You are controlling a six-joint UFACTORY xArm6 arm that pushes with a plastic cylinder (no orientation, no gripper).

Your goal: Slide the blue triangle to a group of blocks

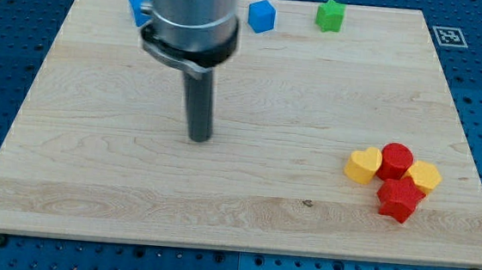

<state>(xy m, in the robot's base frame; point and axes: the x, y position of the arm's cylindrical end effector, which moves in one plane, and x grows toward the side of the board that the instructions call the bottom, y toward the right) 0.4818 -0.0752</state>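
Observation:
The blue triangle (136, 9) lies at the view's top left edge of the wooden board, mostly hidden behind the arm's grey body. My tip (199, 138) rests on the board left of centre, well below the blue triangle and apart from every block. A group of blocks sits at the view's lower right: a yellow heart (362, 165), a red cylinder (396, 159), a yellow block (424, 176) and a red star-like block (400, 200), all touching.
A blue cube (261, 16) and a green star-shaped block (330, 15) stand along the board's top edge. The wooden board (92, 166) lies on a blue perforated table. A fiducial marker (448, 35) sits at the board's top right corner.

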